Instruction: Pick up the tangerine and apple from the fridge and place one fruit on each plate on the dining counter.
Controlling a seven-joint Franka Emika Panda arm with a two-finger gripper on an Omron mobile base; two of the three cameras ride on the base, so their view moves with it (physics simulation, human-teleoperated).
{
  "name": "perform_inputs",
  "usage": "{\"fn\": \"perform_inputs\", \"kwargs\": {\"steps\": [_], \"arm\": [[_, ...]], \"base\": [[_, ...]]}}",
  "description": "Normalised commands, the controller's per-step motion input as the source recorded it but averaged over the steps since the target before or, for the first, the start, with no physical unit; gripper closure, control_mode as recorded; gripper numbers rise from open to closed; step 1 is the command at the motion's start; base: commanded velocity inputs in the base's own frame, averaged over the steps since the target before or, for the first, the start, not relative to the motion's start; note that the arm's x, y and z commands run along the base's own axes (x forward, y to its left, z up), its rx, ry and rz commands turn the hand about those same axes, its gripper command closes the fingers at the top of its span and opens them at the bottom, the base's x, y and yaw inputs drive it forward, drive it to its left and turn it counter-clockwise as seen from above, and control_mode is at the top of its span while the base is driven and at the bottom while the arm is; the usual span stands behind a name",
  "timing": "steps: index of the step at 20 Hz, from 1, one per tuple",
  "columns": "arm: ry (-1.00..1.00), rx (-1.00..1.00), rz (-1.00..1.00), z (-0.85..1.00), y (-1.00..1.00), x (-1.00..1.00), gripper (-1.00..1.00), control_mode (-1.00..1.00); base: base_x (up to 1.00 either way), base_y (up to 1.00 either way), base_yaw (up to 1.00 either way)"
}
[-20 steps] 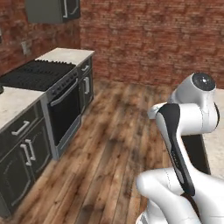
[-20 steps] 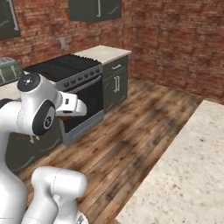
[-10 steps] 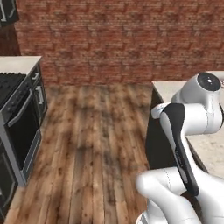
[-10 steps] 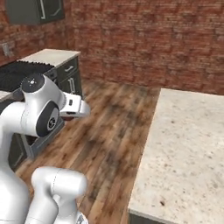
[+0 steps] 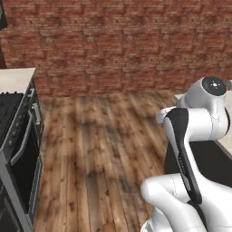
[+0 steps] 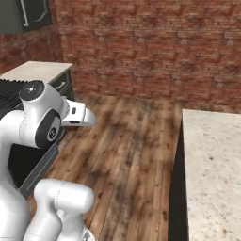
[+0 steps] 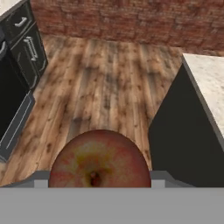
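Held in the gripper (image 7: 99, 181): the apple (image 7: 99, 158), round, glossy, red mottled with yellow, dark stem pit facing the camera, grey fingertips (image 7: 40, 179) pressed against both flanks. Carried in the air beside the dining counter (image 6: 214, 155), off its dark cabinet side and over the floor, not above the stone.

Dining counter: speckled beige stone slab, square-edged, over flat dark grey cabinet faces. Floor (image 5: 104, 136) between it and the range: worn wood planks, streaked brown and grey. Beyond the counter's far end, a rough red brick wall (image 6: 150, 47) with pale mortar lines.

Against half a second ago: whole scene swung, so a turn of the base rather than of the things; counter smaller and further right in the right base view, range (image 5: 16, 149) slid toward the edge of the frame, brick wall now squarely ahead.

Across the floor from the counter: black range with a long steel oven handle, dark cabinets (image 7: 26, 39) with pale bar pulls, a light worktop (image 6: 37, 70) above them, a dark wall cabinet (image 6: 28, 14) higher up. Open floor alongside the counter's cabinet side.
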Motion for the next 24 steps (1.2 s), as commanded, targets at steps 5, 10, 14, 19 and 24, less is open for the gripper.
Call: {"fn": "perform_inputs", "kwargs": {"steps": [5,10,14,19,24], "arm": [[0.00,0.00,0.00,0.00,0.00,0.00,1.00,1.00],[0.00,0.00,0.00,0.00,0.00,0.00,1.00,1.00],[0.00,0.00,0.00,0.00,0.00,0.00,1.00,1.00],[0.00,0.00,0.00,0.00,0.00,0.00,1.00,1.00],[0.00,0.00,0.00,0.00,0.00,0.00,1.00,1.00]], "base": [[1.00,0.10,-0.41],[1.00,0.55,-0.41],[1.00,0.66,-0.41],[1.00,0.73,-0.44],[1.00,0.83,-0.57]]}}
